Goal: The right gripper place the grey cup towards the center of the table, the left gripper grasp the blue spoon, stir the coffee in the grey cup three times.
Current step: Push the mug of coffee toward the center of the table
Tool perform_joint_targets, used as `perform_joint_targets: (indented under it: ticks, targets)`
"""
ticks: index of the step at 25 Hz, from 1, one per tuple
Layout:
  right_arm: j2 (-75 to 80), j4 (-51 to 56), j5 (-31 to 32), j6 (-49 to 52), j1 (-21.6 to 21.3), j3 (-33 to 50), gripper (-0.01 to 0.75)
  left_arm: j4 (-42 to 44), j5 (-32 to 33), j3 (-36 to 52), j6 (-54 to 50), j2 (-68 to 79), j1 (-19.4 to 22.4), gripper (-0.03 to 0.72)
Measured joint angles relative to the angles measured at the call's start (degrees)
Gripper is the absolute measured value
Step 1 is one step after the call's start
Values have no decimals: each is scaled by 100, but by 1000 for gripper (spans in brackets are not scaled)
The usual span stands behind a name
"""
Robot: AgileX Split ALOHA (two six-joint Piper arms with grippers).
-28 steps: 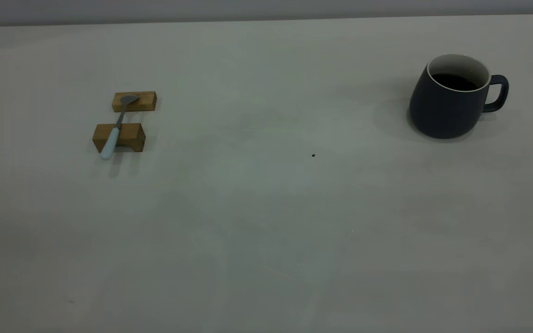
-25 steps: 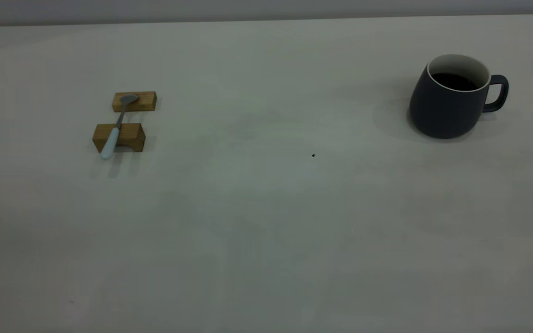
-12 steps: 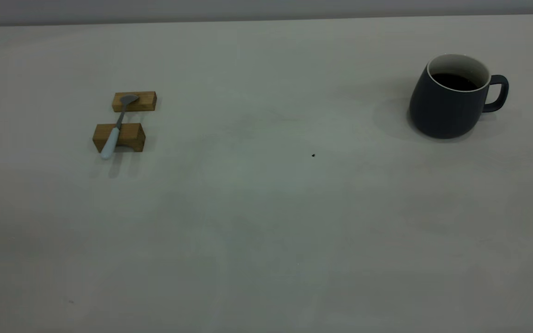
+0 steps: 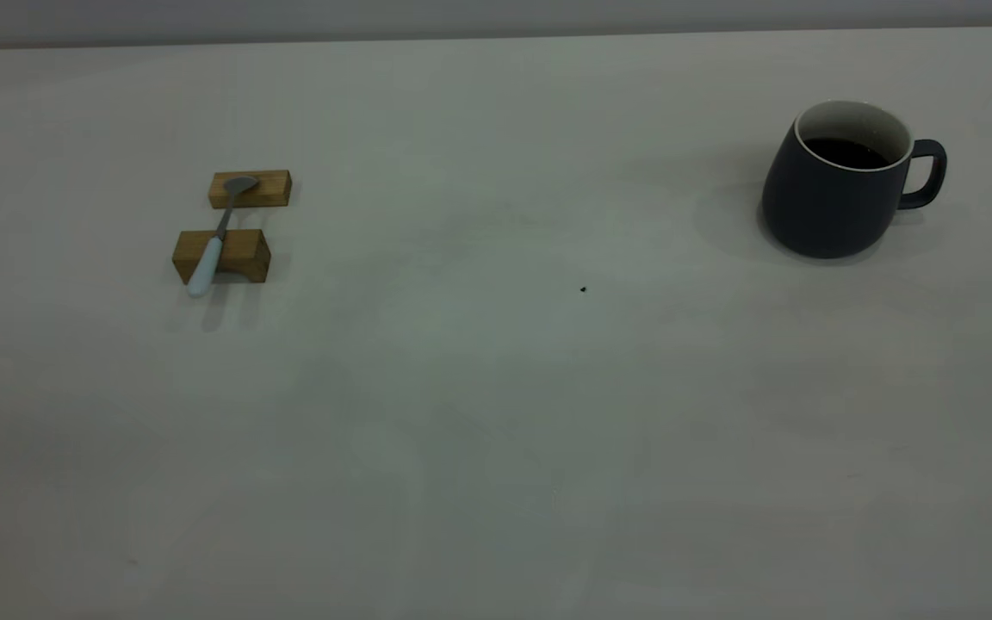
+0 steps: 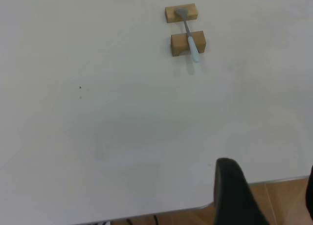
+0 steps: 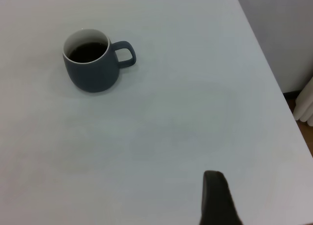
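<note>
Two wooden blocks (image 4: 233, 226) carry my blue spoon (image 4: 217, 238) far left; grey cup (image 4: 840, 182) with coffee (image 4: 845, 152) sits far right. Either gripper's state I cannot tell.

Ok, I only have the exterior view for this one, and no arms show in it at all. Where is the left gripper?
Observer: The left gripper hangs over the table's edge, far from the spoon, fingers apart and empty.
Operator: And the right one?
Observer: The right gripper hangs above the table too, well away from the cup.
Operator: Anything beyond the table on the spoon's side?
Observer: Wooden floor shows past the edge under the left gripper.
</note>
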Motion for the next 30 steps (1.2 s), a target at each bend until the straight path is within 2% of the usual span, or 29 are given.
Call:
perform_joint_targets:
  ticks: [14, 18, 22, 25, 27, 30]
  targets:
    - [0, 5, 0, 0, 0, 0, 510, 0, 0, 0, 0, 0, 0, 436]
    - [338, 341, -146, -375, 0, -68, 510, 0, 0, 0, 0, 0, 0, 436]
    - [1355, 839, -746, -875, 0, -134, 532, 0, 0, 0, 0, 0, 0, 436]
    - [2253, 1252, -1410, -1387, 0, -134, 599, 0, 0, 0, 0, 0, 0, 436]
    - [2902, 1508, -1869, -1929, 0, -174, 632, 0, 0, 0, 0, 0, 0, 436]
    - [3900, 1718, -2422, -2743, 0, -356, 638, 0, 0, 0, 0, 0, 0, 436]
